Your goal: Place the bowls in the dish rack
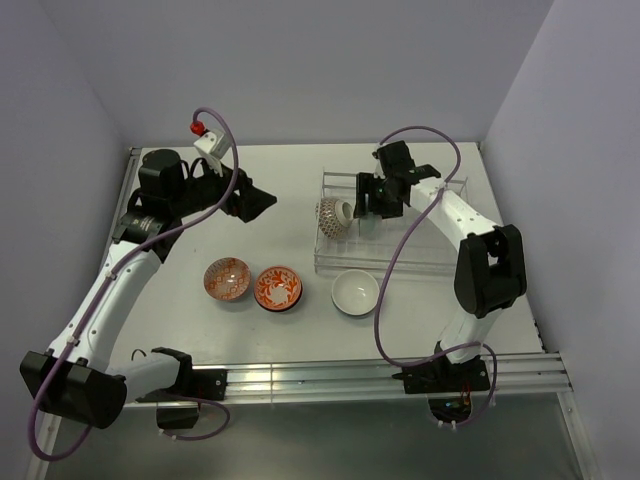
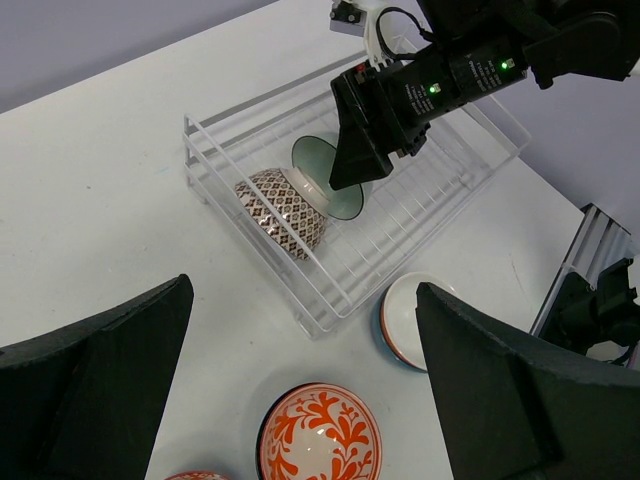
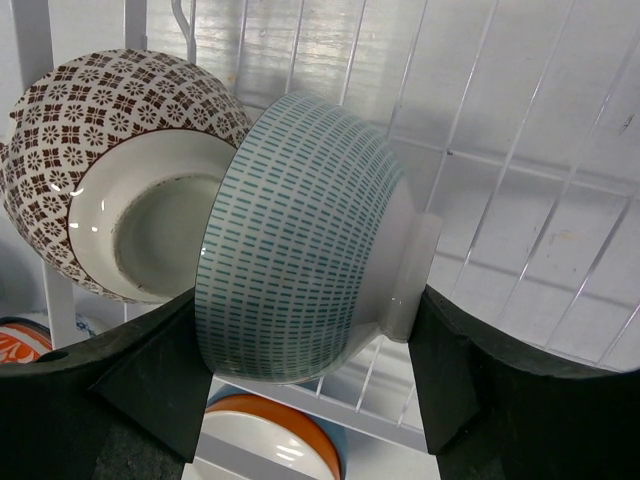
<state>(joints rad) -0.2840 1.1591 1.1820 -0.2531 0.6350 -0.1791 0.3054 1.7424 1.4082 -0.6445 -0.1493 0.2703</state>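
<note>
Left tool [image 1: 258, 202] hangs wide open over the counter [image 1: 180, 300]. An orange bowl [image 1: 227, 278], a second orange bowl [image 1: 278, 288] and a white bowl [image 1: 355, 292] sit near the dish rack [image 1: 420, 245]. Inside it, a brown-patterned bowl [image 1: 333, 214] stands on edge, and the right tool [image 1: 372, 210] clamps the green-striped bowl [image 3: 290, 240] just beside it.

Bench [image 1: 290, 185]: white, matt, flat; fills the middle of the overhead view.
Walls [image 1: 300, 70]: plain pale lilac-grey, enclosing the bench at the back and both sides.
Rails [image 1: 310, 378]: silvery metal strips along the bench's near edge.
</note>
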